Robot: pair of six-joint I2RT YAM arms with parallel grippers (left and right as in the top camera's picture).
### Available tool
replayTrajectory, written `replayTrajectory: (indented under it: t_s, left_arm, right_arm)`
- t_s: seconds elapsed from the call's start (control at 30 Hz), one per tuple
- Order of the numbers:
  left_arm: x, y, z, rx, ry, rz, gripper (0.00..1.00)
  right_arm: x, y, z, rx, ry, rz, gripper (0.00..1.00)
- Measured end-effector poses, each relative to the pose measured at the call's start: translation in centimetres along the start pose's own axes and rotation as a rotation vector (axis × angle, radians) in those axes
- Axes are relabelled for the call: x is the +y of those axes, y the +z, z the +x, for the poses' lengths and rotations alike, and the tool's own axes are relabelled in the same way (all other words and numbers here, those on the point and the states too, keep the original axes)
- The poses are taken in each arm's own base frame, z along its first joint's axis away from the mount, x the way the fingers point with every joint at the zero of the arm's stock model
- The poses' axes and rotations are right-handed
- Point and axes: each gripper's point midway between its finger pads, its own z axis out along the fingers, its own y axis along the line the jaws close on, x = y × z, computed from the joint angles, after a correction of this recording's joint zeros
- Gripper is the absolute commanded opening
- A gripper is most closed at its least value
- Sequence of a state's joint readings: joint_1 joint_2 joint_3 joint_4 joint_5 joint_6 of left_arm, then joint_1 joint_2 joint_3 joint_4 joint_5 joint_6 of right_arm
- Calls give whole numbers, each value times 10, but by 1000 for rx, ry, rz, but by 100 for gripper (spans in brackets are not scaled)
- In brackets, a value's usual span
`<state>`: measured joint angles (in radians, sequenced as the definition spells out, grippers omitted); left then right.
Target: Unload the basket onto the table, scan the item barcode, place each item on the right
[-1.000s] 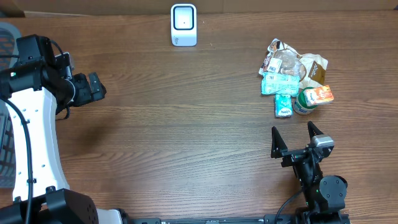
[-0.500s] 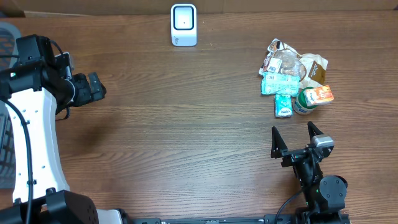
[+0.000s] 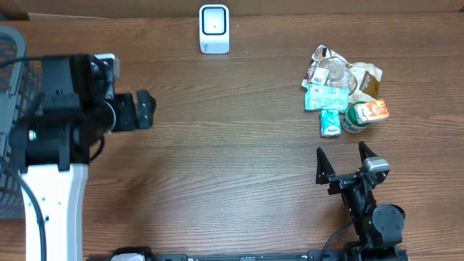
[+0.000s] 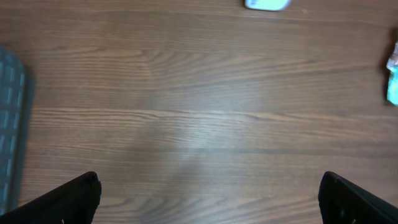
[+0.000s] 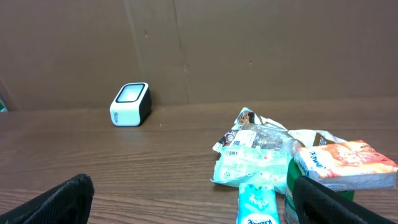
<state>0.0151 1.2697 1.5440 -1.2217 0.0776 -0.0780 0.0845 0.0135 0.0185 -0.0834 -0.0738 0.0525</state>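
Observation:
A pile of packaged items [image 3: 342, 87] lies at the back right: a clear snack bag [image 5: 261, 134], a teal packet [image 5: 252, 163], a small blue tissue pack [image 5: 256, 204] and an orange-and-white pack [image 5: 345, 165] on a green can [image 3: 354, 123]. The white barcode scanner [image 3: 214, 29] stands at the back centre, its window facing forward [image 5: 130, 104]. My left gripper [image 3: 145, 110] hangs open over bare wood at the left [image 4: 210, 177], holding nothing. My right gripper [image 3: 341, 150] is open just in front of the pile [image 5: 193, 180], the tissue pack lying ahead of the gap between its fingers.
A grey mesh basket [image 3: 11, 109] stands at the table's left edge, its corner showing in the left wrist view [image 4: 9, 124]. A brown cardboard wall [image 5: 249, 50] rises behind the scanner. The scanner's base [image 4: 266, 4] and the teal packet [image 4: 392, 87] lie at that view's borders.
My left arm has swung to the right, carrying its open gripper further over the table. The right arm and the pile have not moved.

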Motion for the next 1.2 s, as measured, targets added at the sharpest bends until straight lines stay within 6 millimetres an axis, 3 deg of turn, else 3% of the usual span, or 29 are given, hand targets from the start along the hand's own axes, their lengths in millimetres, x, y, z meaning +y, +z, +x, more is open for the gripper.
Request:
replayTrajectory:
  t_s: [0.1, 0.27, 0.37, 0.53, 0.63, 0.83, 1.2]
  left_arm:
    - [-3, -1, 18, -14, 15, 10, 100]
    - [-1, 17, 38, -114, 22, 21, 99]
    - [-1, 26, 32, -291, 35, 36, 99]
    - [-2, 22, 21, -578, 55, 61, 100]
    - [-2, 22, 24, -721, 66, 73, 100]
    - [1, 30, 50, -888, 90, 82, 100]
    - [6, 41, 93, -996, 185, 41, 100]
  right_arm:
    - [0, 0, 0, 0, 0, 0, 100]
    - [0, 0, 0, 0, 0, 0, 100]
    - [0, 0, 0, -1, 0, 0, 100]
    - [0, 0, 0, -1, 0, 0, 100]
    - [0, 0, 0, -1, 0, 0, 100]
    - [0, 0, 0, -1, 0, 0, 100]
    - [0, 0, 0, -1, 0, 0, 100]
